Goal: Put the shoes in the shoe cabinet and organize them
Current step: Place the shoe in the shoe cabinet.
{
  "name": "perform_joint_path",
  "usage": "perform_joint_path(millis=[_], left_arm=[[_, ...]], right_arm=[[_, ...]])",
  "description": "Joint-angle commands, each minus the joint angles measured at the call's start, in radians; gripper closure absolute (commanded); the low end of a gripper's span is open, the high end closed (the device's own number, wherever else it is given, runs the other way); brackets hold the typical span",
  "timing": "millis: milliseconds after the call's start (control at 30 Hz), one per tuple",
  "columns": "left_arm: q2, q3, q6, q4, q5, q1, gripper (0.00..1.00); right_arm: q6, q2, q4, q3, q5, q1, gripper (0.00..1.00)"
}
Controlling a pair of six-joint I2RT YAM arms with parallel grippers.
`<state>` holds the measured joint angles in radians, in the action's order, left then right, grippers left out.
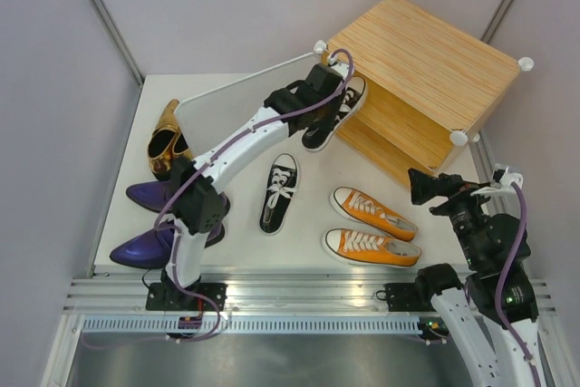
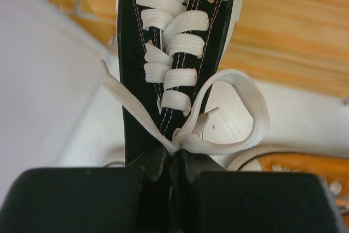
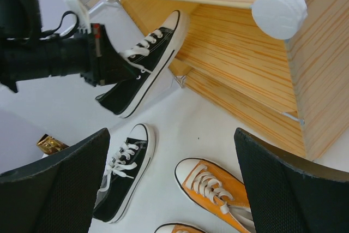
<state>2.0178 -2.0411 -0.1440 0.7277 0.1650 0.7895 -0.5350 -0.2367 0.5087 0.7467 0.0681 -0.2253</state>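
Black canvas sneaker [image 2: 180,53] pinched at the collar, by the lace bow, in left hand [image 2: 174,159]; fingers clamped together on it. Tilted, toe at open front of wooden cabinet [image 1: 426,61], beside the shelf edge. Right hand [image 3: 172,140] spread wide, holding nothing, near cabinet's right corner. On surface [image 1: 272,251]: second black sneaker [image 1: 279,192], orange sneakers [image 1: 372,211] side by side, gold pumps [image 1: 168,138] and purple loafers [image 1: 149,195] at left. Any branding too small to read.
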Motion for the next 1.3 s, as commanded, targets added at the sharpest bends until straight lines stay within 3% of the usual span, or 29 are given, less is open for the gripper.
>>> perform_joint_path(millis=[0, 133, 500, 700, 800, 900, 933, 1033, 1133, 1267], left_arm=[[0.097, -0.256, 0.083, -0.031, 0.027, 0.001, 0.98], [0.249, -0.407, 0.142, -0.059, 0.117, -0.001, 0.98], [0.295, -0.396, 0.179, -0.295, 0.13, -0.027, 0.98], [0.292, -0.396, 0.188, -0.336, 0.114, -0.029, 0.96], [0.294, -0.389, 0.198, -0.366, 0.126, -0.027, 0.85], [0.303, -0.387, 0.201, -0.382, 0.113, -0.027, 0.63], [0.309, -0.387, 0.199, -0.386, 0.108, -0.027, 0.5], [0.314, -0.383, 0.19, -0.384, 0.099, -0.027, 0.31], [0.312, -0.37, 0.182, -0.384, 0.103, -0.027, 0.2], [0.273, -0.334, 0.169, -0.384, 0.096, -0.029, 0.12]], right_arm=[[0.035, 0.001, -0.018, 0.048, 0.012, 0.001, 0.02], [0.04, -0.001, -0.021, 0.046, 0.019, -0.003, 0.02], [0.05, -0.024, -0.03, 0.043, 0.058, -0.019, 0.02], [0.055, -0.024, -0.033, 0.039, 0.079, -0.02, 0.02], [0.055, -0.023, -0.036, 0.031, 0.084, -0.019, 0.02], [0.055, -0.023, -0.042, 0.026, 0.085, -0.02, 0.02], [0.053, -0.026, -0.042, 0.026, 0.087, -0.02, 0.02], [0.055, -0.021, -0.042, 0.025, 0.087, -0.02, 0.02], [0.055, -0.012, -0.042, 0.02, 0.091, -0.022, 0.02], [0.055, -0.01, -0.044, 0.016, 0.093, -0.023, 0.02]])
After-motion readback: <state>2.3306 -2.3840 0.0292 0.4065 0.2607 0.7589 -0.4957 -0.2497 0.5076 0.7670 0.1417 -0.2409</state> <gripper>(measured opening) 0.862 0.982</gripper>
